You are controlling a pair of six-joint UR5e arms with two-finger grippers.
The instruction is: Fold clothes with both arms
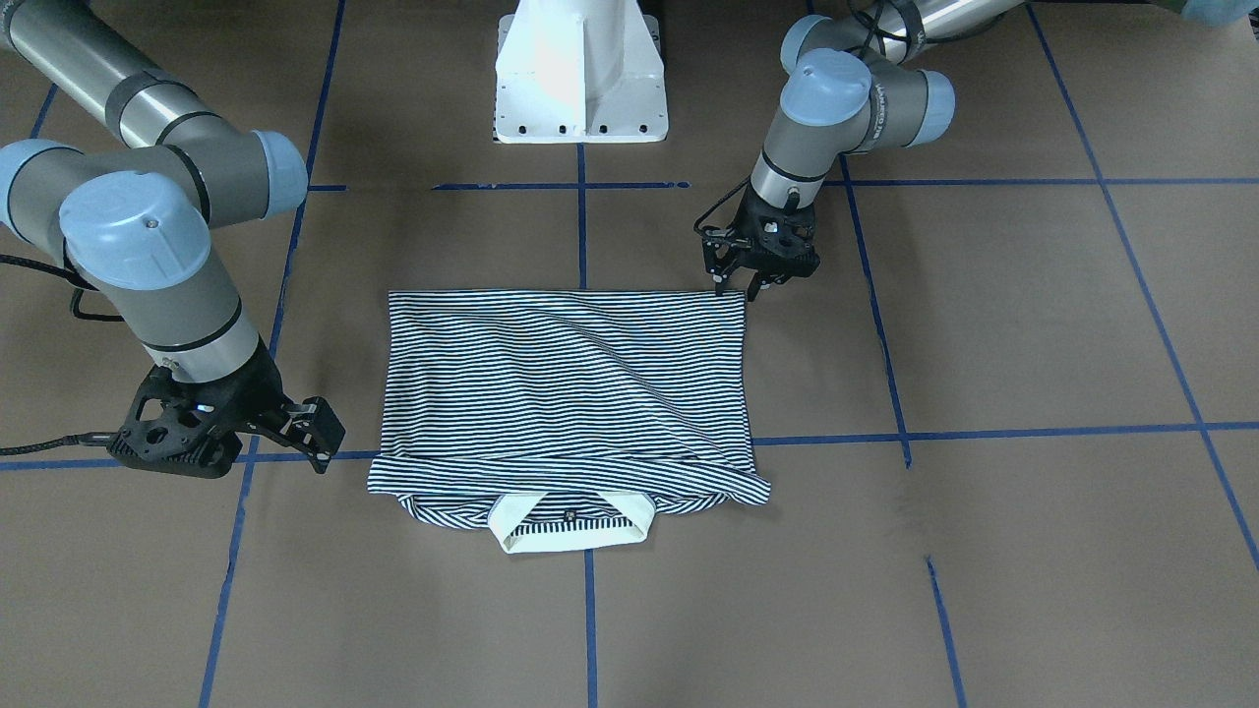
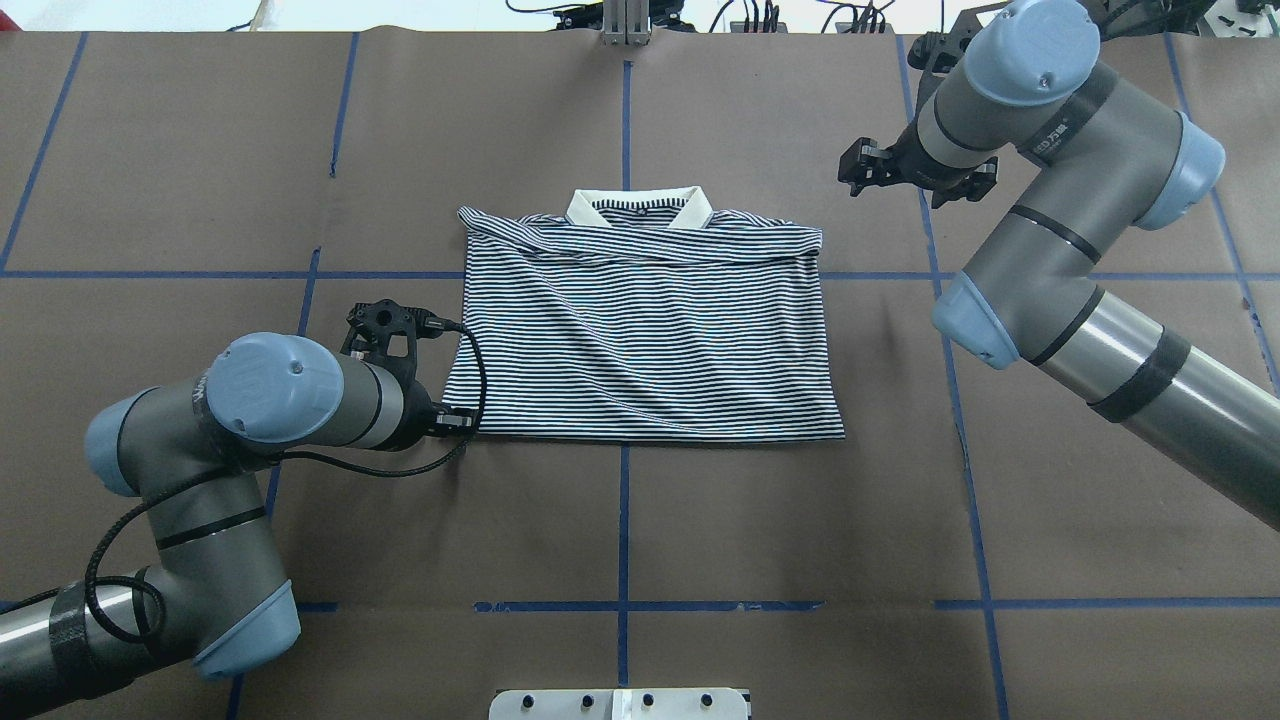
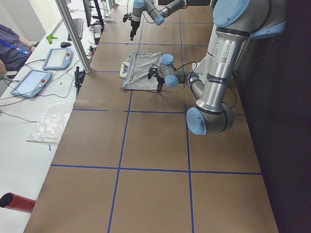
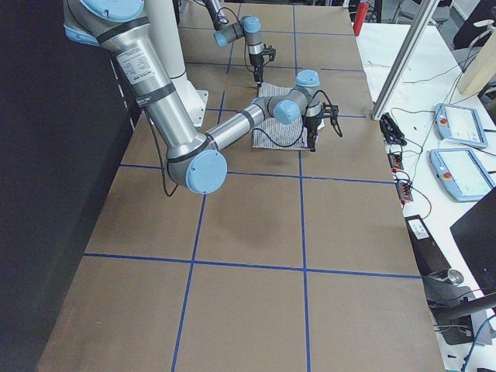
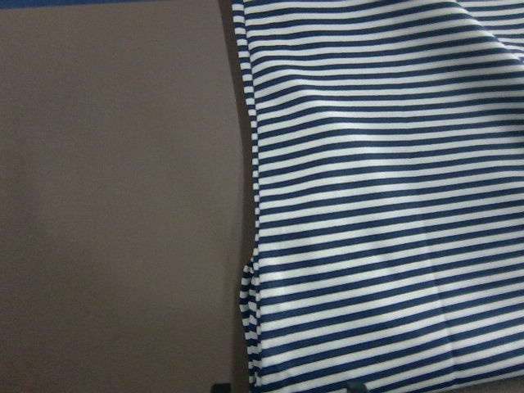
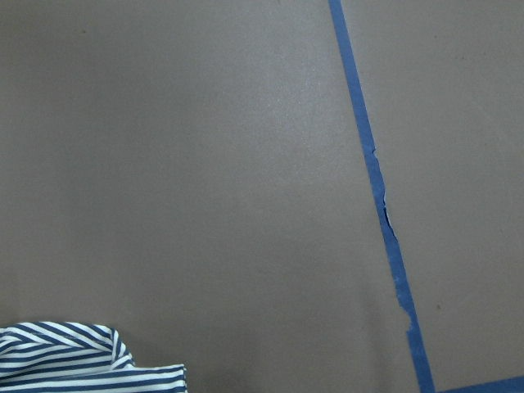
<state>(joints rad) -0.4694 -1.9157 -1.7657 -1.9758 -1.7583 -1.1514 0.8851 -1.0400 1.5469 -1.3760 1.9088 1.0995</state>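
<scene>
Though the polo shirt already lies as a rectangle, another fold likely remains. Left end effector gapes at its corner; right end effector: cannot tell.

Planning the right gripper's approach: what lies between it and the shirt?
Front-facing view: only brown table cover and a blue tape line separate right gripper from polo shirt.

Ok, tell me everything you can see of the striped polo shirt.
The polo shirt is knit with thin navy-and-white stripes, folded into a rumpled rectangle, flat on the brown table. Its cream collar with one dark button faces away from the robot. The open left gripper stands at its near corner; contact is unclear.
</scene>
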